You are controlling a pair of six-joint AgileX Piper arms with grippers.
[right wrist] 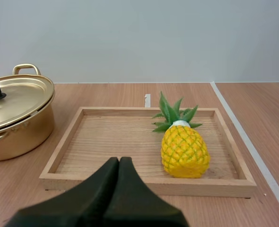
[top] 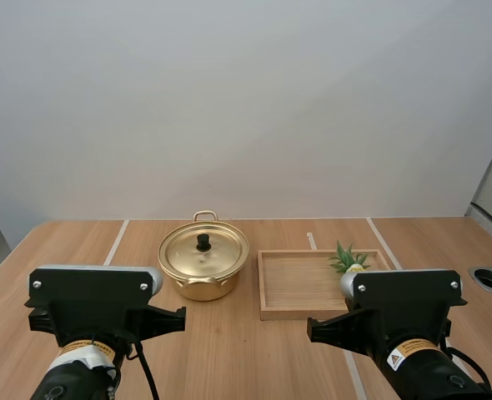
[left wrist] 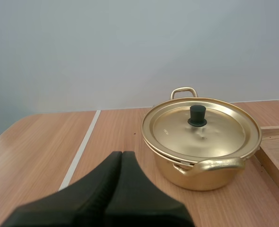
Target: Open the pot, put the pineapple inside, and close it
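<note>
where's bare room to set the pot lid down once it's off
Bare table lies left of the pot, out past the white line. The tray is free on the half nearer the pot; the pineapple takes the other. Tight: the narrow gap between pot and tray.

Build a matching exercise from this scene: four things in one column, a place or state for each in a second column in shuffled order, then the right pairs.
Column 1
1. lid
2. pineapple
3. wooden tray
4. left gripper

Column 2
A. shut on nothing, on the near side of the pot, apart from it
B. inside the tray
C. on the table, right of the pot
D. seated on the pot, black knob up

Pairs: 1-D, 2-B, 3-C, 4-A
</note>
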